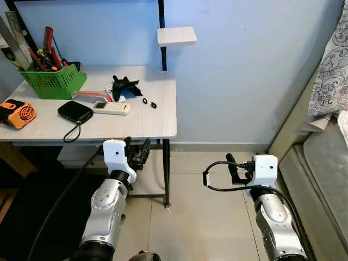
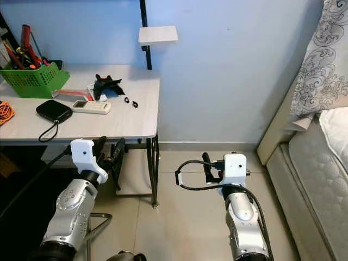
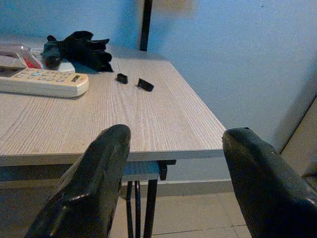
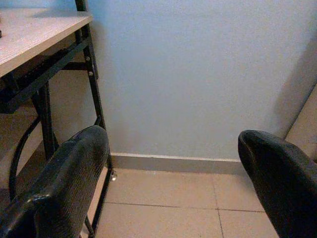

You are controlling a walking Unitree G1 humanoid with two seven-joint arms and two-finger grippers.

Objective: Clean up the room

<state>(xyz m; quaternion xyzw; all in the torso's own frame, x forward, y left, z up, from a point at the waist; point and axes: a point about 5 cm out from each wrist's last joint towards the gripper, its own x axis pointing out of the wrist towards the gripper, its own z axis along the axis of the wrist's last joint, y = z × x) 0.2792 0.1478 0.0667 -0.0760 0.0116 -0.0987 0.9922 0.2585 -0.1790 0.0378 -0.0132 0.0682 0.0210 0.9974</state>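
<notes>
Left wrist view: the left gripper (image 3: 173, 173) is looking over the near edge of the desk (image 3: 163, 124), its two black fingers (image 3: 94, 183) standing well apart with nothing between them.
Right wrist view: the right gripper (image 4: 173, 183) is facing the blue wall (image 4: 198, 74) and the skirting, its fingers (image 4: 64, 183) spread wide and empty, with a black desk leg (image 4: 94, 84) at about 10 o'clock.
Left arm: the silver arm is reaching up just below the desk's front edge, toward 11 o'clock from the robot.
Right arm: it is hanging over the tiled floor (image 1: 212, 217) at about 1 o'clock, well apart from the desk.
Desk top: a white remote control (image 1: 111, 107) is lying near the middle, a black glove (image 1: 125, 86) is sitting just behind it toward 12 o'clock, and two small black clips (image 1: 149, 102) are lying just beside the remote at 3 o'clock.
Left part of desk: a black pouch (image 1: 75, 111) with a cord is resting at 9 o'clock from the remote, an orange device (image 1: 18, 113) is lying farther the same way, and a green basket (image 1: 53, 81) of tools is standing at 10 o'clock.
Wall: a small white shelf (image 1: 176, 35) is showing above the desk's far corner.
Right edge: a mattress (image 2: 321, 179) and a patterned cloth (image 2: 318, 60) are showing at 2 o'clock.
</notes>
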